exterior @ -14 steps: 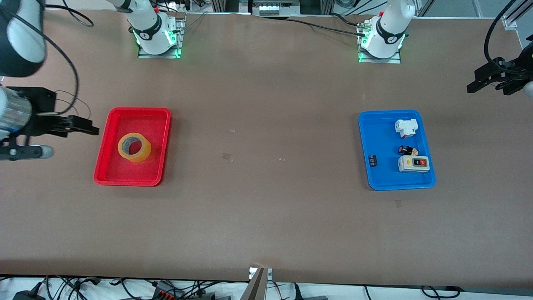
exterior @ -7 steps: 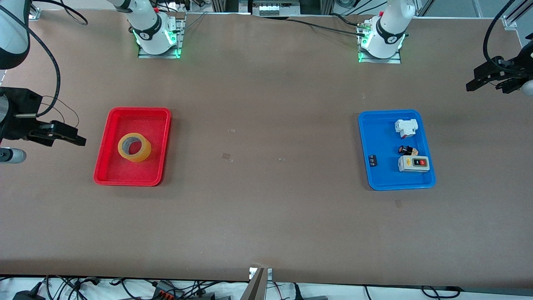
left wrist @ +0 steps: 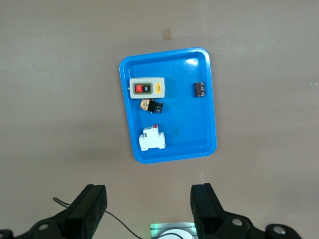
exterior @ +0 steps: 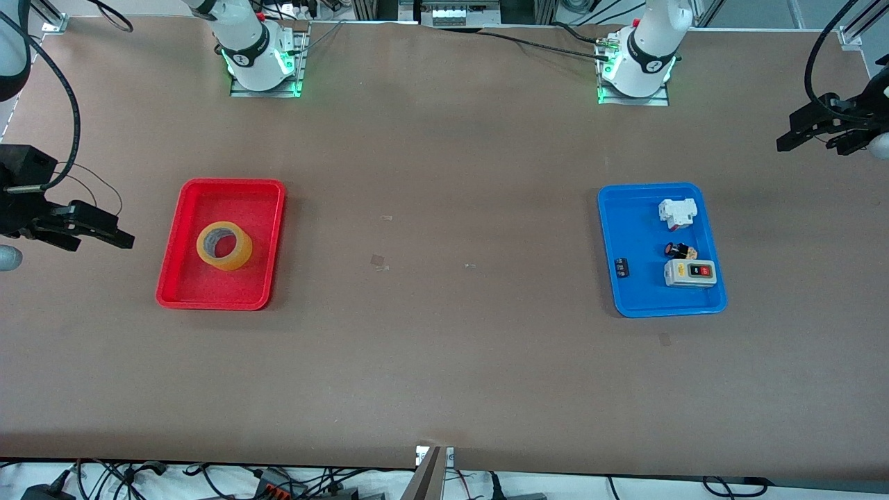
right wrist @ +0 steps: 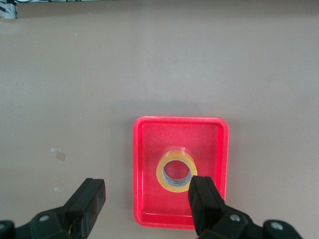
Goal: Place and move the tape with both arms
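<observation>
Pulled back since a second ago: right end effector [exterior: 104, 235], then close to the red tray's outer edge, now well clear of it over bare desk [exterior: 444, 361] at the right arm's end — fingers spread wide, nothing held. Hardly any shift in the left end effector [exterior: 806, 133]. Nothing else displaced.

Taken from the right arm's end across. Red tray [exterior: 173, 278]: shallow moulded plastic, rounded corners, raised lip — likely there to keep the roll from wandering. Inside it, the tape [exterior: 223, 245], lying flat near the middle, hole upward; a translucent yellow ring, smooth-sided, with a wide round opening showing grey within. Flat lie and open hole probably suit a descent with one finger inside the ring and one outside.

Mid-desk: brown matte surface, a few small scraps of tape stuck down.

Blue tray [exterior: 611, 292]: same shallow rounded form. In it, small hard electrical parts, all apart from one another but for the button part, right up against the switch box — a white blocky breaker [exterior: 677, 212], a little black-and-red button part [exterior: 679, 250], a tiny black piece [exterior: 621, 267], a white-grey switch box [exterior: 689, 273].

Left end effector: waiting over the desk at the left arm's end, clear of the blue tray — jaws apart, empty.
</observation>
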